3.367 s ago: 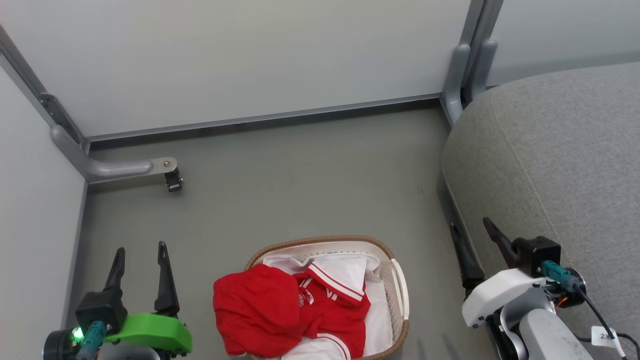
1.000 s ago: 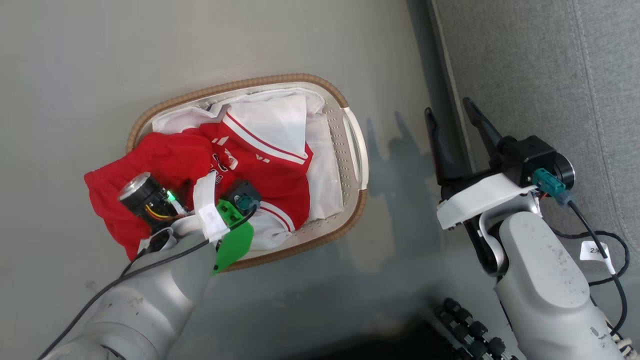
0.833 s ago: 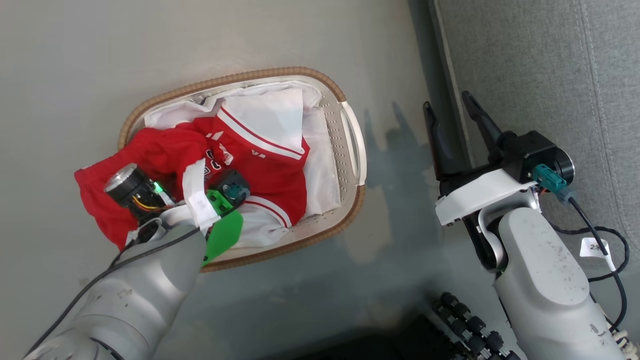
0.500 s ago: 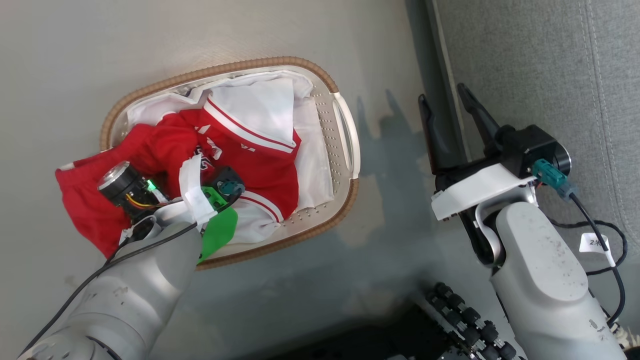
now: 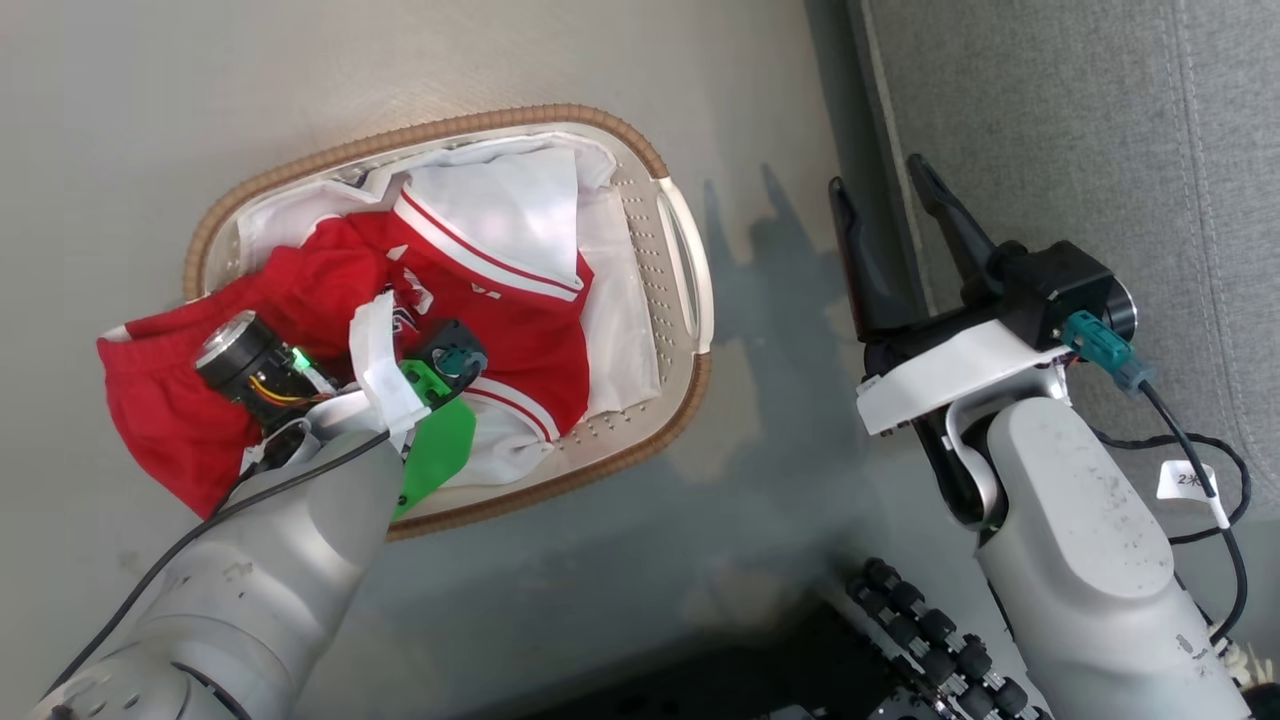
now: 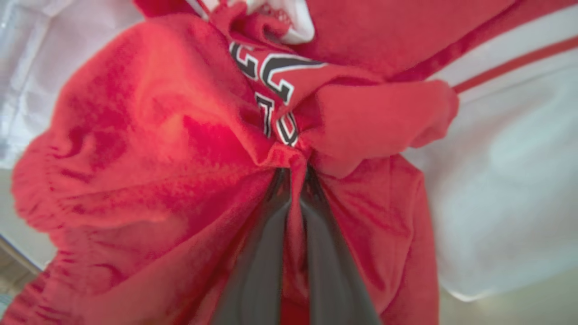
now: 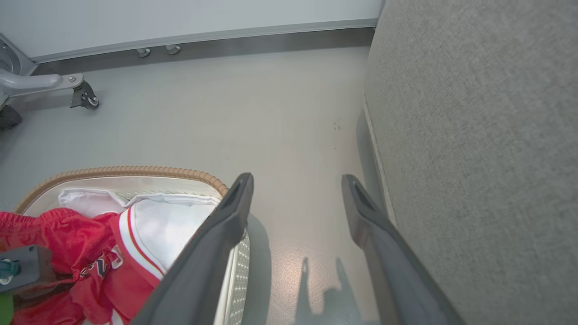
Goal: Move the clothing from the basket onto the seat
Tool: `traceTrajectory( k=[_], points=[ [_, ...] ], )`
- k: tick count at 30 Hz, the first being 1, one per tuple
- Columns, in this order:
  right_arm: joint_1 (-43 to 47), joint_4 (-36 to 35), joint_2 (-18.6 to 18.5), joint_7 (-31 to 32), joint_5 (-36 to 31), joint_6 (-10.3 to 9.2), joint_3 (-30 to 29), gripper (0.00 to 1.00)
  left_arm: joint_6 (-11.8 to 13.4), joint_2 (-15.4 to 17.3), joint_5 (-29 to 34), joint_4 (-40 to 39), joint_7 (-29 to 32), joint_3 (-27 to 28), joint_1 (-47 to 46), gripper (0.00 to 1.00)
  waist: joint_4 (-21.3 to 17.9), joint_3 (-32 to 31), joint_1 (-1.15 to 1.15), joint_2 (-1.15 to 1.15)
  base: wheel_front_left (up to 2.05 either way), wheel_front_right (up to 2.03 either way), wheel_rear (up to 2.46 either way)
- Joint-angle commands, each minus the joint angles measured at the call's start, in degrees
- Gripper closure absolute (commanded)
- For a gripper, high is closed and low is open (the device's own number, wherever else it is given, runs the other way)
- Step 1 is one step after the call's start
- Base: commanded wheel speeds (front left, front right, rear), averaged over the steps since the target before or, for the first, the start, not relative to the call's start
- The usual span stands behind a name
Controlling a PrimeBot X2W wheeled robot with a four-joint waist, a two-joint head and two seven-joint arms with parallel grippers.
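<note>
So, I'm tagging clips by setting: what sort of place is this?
Probably a staged living-room corner in a test space: a grey sofa seat, a basket of clothing on a bare floor, and plain partition panels on caster feet.

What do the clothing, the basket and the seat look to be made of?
The clothing: soft matte red fabric, likely synthetic sportswear; it bunches and creases. The basket: smooth white plastic, judging by its perforated wall; brown woven-look rim, material unclear. The seat: grey matte upholstery fabric, fine weave, stitched seams.
</note>
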Motion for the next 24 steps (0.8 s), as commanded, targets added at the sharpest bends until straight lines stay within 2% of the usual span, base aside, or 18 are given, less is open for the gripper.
traceTrajectory(
  k=[1, 6, 18, 21, 24],
  points=[
    [-0.23, 0.48, -0.25, -0.27, -0.25, -0.04, -0.11, 0.0, -0.35, -0.11, -0.63, -0.04, -0.84, 0.17, 0.03, 1.0, 0.29, -1.18, 0.0, 0.0, 0.0, 0.0, 0.0],
    [0.38, 1.34, -0.23, -0.27, -0.38, -0.04, -0.22, 0.0, -0.21, -1.08, -1.98, -0.97, -6.76, 0.86, 1.36, 1.0, 0.98, -4.96, 0.0, 0.0, 0.0, 0.0, 0.0],
    [4.84, 5.51, -0.34, -0.27, -1.42, -0.03, 0.41, 0.0, -2.65, -3.33, -7.23, -2.53, -17.96, 3.45, 6.91, 1.0, 5.26, -19.47, 0.0, 0.0, 0.0, 0.0, 0.0],
    [6.15, 6.46, -0.78, -0.27, -1.2, -0.03, 0.61, 0.0, -1.52, -3.49, -8.95, -3.68, -22.5, 4.11, 10.79, 1.0, 6.48, -22.79, 0.0, 0.0, 0.0, 0.0, 0.0],
    [7.97, 7.34, -1.1, -0.27, -0.9, -0.03, 0.75, 0.0, -2.08, -3.63, -10.59, -5.33, -25.67, 4.98, 12.45, 1.0, 7.83, -26.39, 0.0, 0.0, 0.0, 0.0, 0.0]
  ],
)
